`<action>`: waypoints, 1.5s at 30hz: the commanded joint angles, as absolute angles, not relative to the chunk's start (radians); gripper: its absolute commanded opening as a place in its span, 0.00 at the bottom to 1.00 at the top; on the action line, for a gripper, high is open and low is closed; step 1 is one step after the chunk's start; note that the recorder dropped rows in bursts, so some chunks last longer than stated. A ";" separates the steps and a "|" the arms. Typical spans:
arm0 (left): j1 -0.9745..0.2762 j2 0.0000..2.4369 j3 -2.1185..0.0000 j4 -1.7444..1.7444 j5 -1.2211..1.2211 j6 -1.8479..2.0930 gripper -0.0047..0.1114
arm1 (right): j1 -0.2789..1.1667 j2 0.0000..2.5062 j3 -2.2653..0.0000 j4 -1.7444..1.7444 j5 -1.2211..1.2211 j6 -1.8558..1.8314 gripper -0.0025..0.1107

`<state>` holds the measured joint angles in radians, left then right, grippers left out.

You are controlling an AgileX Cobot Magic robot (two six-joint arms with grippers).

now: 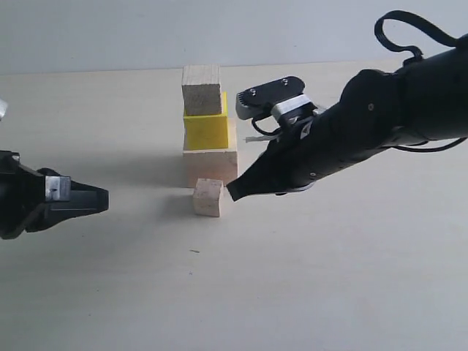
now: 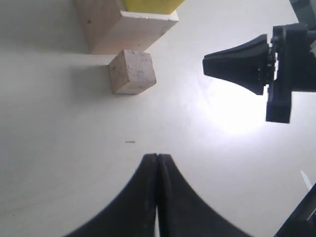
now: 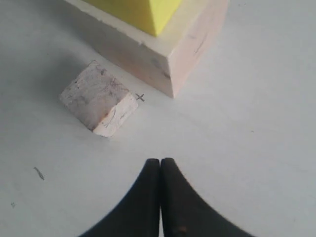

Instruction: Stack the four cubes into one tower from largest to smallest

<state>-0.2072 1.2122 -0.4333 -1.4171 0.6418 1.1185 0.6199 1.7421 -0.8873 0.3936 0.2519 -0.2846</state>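
Though exterior-only, wood cube (image 1: 201, 89) atop yellow (image 1: 205, 130).

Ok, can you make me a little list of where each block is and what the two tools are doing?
tower: three blocks high so far
bottom: big pale wooden cube, on the table
middle: bright yellow cube
top: layered-grain wooden cube
not stacked yet: smallest pale wooden cube, on the table by the tower's base
left tool: shut, empty, away from the blocks
right tool: shut, empty, tip close beside the smallest cube
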 commanded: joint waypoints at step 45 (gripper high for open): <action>-0.302 2.002 -0.919 -1.581 0.680 1.279 0.04 | 0.626 1.905 -0.927 0.864 0.177 -0.276 0.02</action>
<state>-0.2965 1.9970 -0.9108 -1.5724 0.6853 1.2749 0.6199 1.8898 -0.9200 0.8640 0.1833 -0.2650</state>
